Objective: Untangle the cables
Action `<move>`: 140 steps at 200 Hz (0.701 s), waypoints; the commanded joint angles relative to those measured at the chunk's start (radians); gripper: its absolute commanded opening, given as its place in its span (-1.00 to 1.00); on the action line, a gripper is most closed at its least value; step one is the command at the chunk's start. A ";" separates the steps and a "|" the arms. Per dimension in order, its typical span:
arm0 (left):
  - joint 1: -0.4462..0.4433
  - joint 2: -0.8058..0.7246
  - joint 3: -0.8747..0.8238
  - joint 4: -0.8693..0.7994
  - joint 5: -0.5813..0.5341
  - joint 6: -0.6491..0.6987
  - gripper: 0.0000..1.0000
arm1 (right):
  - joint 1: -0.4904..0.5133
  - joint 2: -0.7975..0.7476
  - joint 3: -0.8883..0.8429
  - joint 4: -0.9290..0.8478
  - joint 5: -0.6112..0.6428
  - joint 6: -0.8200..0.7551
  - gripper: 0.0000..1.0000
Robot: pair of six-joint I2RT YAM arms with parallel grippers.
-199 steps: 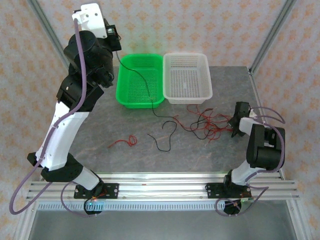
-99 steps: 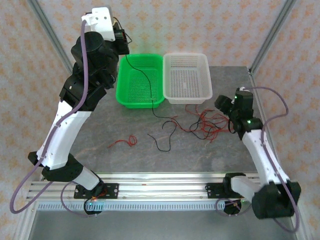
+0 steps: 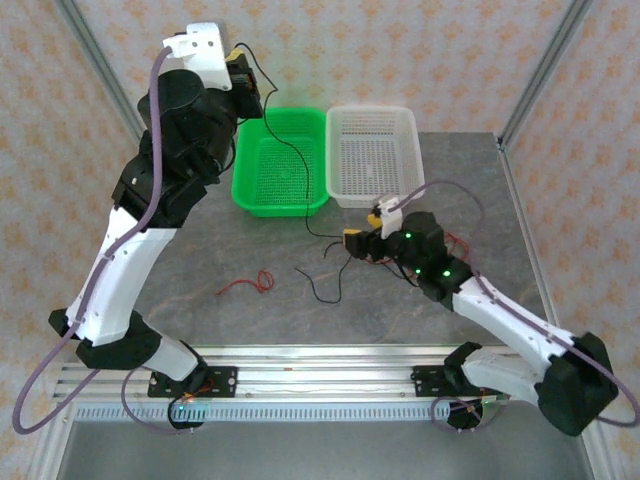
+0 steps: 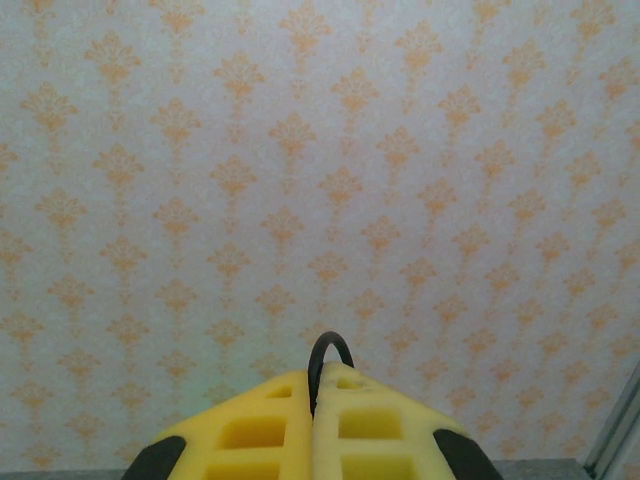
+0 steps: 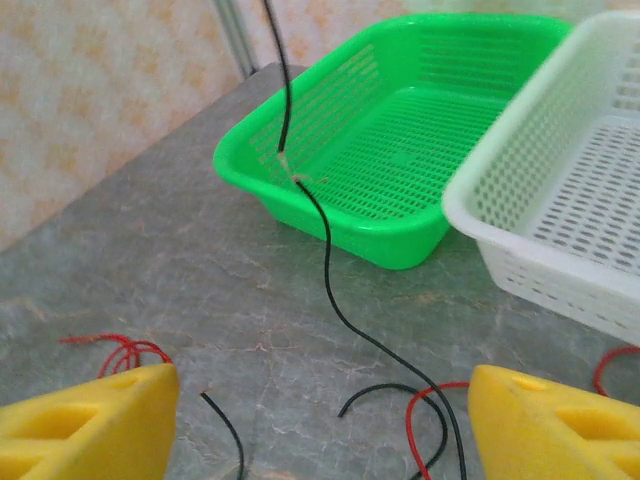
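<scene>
**Overhead and wrist views: untangling cables.**

- **Table (image 3: 200,250):** grey work surface beneath both tools.
- **Left arm (image 3: 130,255):** reared high.
- **Right arm (image 3: 500,315):** stretched across the table.
- **Green basket (image 3: 280,207) and white basket (image 3: 378,200):** they stand side by side ahead of the right gripper (image 3: 363,226). In its wrist view the green one is ahead-left and the white one ahead-right.
- **Left gripper (image 3: 247,78):** the pads are pressed together on one end of the black cable (image 3: 290,158). A small loop of it stands up just past the fingertips in the left wrist view.
- **Black cable:** below that tool it descends across the green basket, then runs over the table and passes below and beyond the right gripper's fingers.
- **Right gripper:** the jaws are wide apart and hold nothing. It sits well above the table, over that run.
- **Red cables (image 5: 428,388):** a strand curls against the black cable just ahead of the right gripper. The rest is largely hidden by the right arm.
- **Loose red cable (image 3: 258,281) and short black cable (image 3: 325,285):** these lie apart on the table, to the right gripper's left.

**Step in hand (judged):** the black cable is being drawn out of the red ones. Its upper end is lifted clear, while its lower run has not yet been taken.

**Next move (judged):** the right gripper should lower and close on the black strand alone, ahead of the red crossing. The two tools would then draw apart gently, so the red strands slip off rather than drag along.
</scene>
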 commanded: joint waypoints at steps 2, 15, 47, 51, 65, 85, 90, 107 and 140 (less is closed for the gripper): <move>0.006 -0.030 -0.003 -0.002 0.044 -0.031 -1.00 | 0.020 0.087 -0.009 0.303 0.036 -0.129 0.51; 0.006 -0.040 -0.003 0.000 0.055 -0.038 -1.00 | 0.030 0.168 0.006 0.356 0.048 -0.154 0.51; 0.006 -0.068 -0.010 0.015 0.073 -0.050 -1.00 | 0.043 0.291 0.027 0.496 0.050 -0.175 0.50; 0.006 -0.069 -0.011 0.016 0.076 -0.052 -1.00 | 0.043 0.303 0.031 0.509 0.047 -0.175 0.50; 0.006 -0.075 -0.011 0.019 0.084 -0.058 -1.00 | 0.046 0.351 0.042 0.555 0.043 -0.174 0.50; 0.006 -0.082 -0.008 0.023 0.098 -0.065 -1.00 | 0.052 0.413 0.060 0.605 0.043 -0.162 0.49; 0.006 -0.083 -0.008 0.023 0.101 -0.068 -1.00 | 0.053 0.428 0.067 0.616 0.043 -0.158 0.49; 0.006 -0.087 -0.008 0.023 0.106 -0.073 -1.00 | 0.063 0.471 0.096 0.632 0.049 -0.151 0.49; 0.006 -0.100 -0.008 0.027 0.119 -0.087 -1.00 | 0.072 0.556 0.167 0.641 0.057 -0.136 0.46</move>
